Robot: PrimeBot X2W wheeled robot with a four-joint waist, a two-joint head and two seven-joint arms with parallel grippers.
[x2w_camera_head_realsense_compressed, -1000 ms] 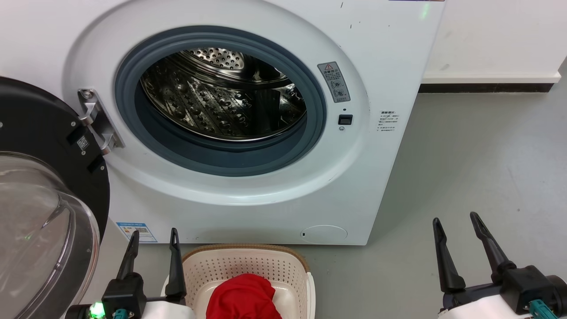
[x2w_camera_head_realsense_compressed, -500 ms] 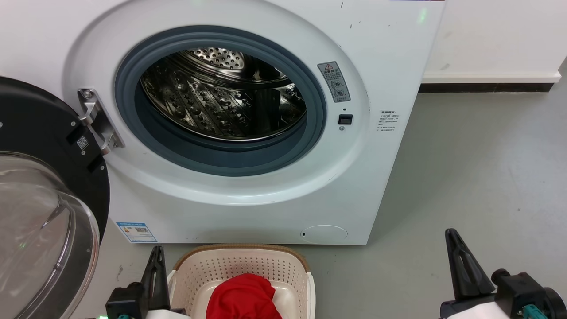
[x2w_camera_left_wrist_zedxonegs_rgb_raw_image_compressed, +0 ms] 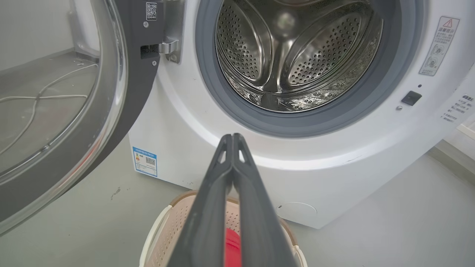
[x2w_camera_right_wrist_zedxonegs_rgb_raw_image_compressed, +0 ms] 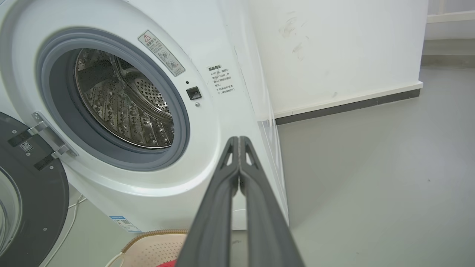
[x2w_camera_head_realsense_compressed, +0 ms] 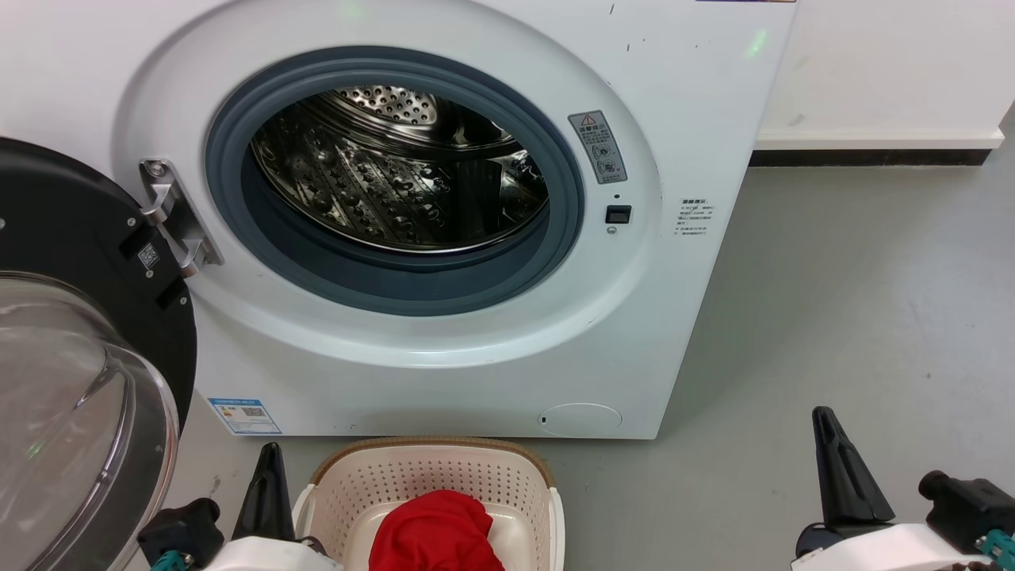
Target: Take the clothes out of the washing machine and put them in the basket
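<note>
In the head view, locate the washing machine [x2w_camera_head_realsense_compressed: 682, 95] with its door [x2w_camera_head_realsense_compressed: 71, 238] swung open at 9 o'clock and the perforated steel drum [x2w_camera_head_realsense_compressed: 396, 174] exposed. The basket [x2w_camera_head_realsense_compressed: 432, 476] sits on the floor [x2w_camera_head_realsense_compressed: 833, 277] at 6 o'clock, just in front of the machine, with the red clothes [x2w_camera_head_realsense_compressed: 432, 531] bundled inside it. The left gripper [x2w_camera_head_realsense_compressed: 270, 460] stands at 7 o'clock, just beside the basket; the right gripper [x2w_camera_head_realsense_compressed: 825, 420] stands at 4 o'clock, well apart from it. In the left wrist view, note the jaws pressed together above the basket, porthole at 12 o'clock. In the right wrist view, the jaws are likewise pressed together, porthole at 10 o'clock, basket at 7 o'clock.
</note>
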